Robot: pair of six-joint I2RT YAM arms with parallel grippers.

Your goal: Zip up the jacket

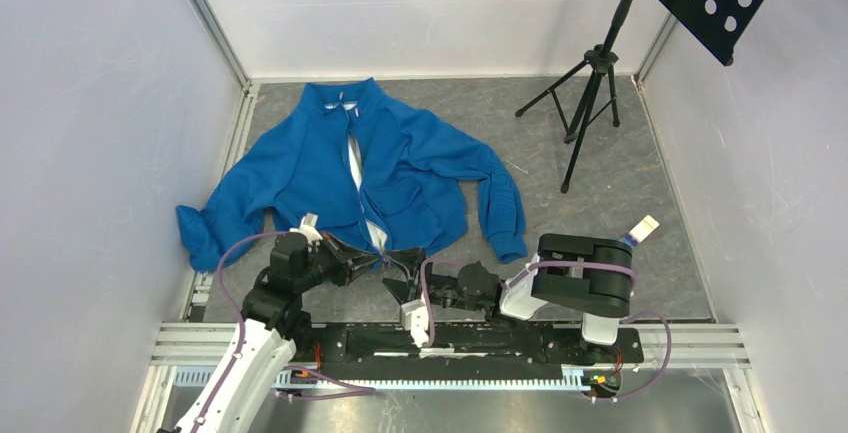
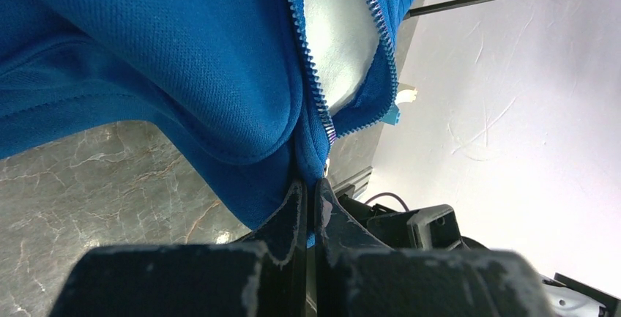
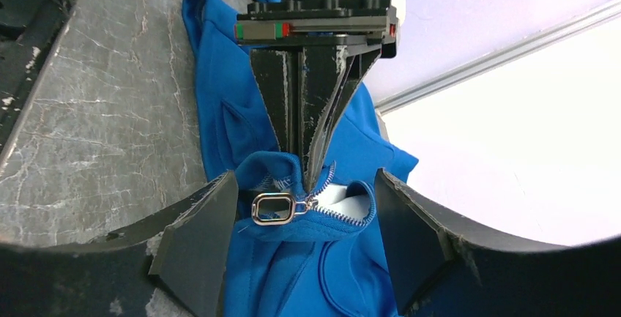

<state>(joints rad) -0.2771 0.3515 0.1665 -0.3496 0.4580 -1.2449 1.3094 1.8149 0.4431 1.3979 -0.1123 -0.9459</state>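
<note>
Right wrist: spread right tool [image 3: 300, 203] flanks oval metal pull [image 3: 272, 208]; left tool [image 3: 302, 163] pinches knit jacket [image 3: 220, 105].

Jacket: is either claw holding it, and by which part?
The left gripper pinches the jacket by its bottom hem beside the zipper; the right gripper holds nothing.

A bright blue jacket [image 1: 400, 173] with a fine knit texture and pale grey-white lining [image 2: 337, 39]. Its zipper teeth [image 2: 313, 75] are silver on blue tape, and the ring pull [image 3: 272, 208] is shiny silver. The table [image 1: 620, 203] is dark grey, marbled with pale veins. The left gripper [image 2: 311, 189] and right gripper [image 3: 300, 185] are black, with pale scuffed edges. The walls [image 1: 90, 153] are pale lilac-white and the tripod [image 1: 590, 103] is black.
</note>
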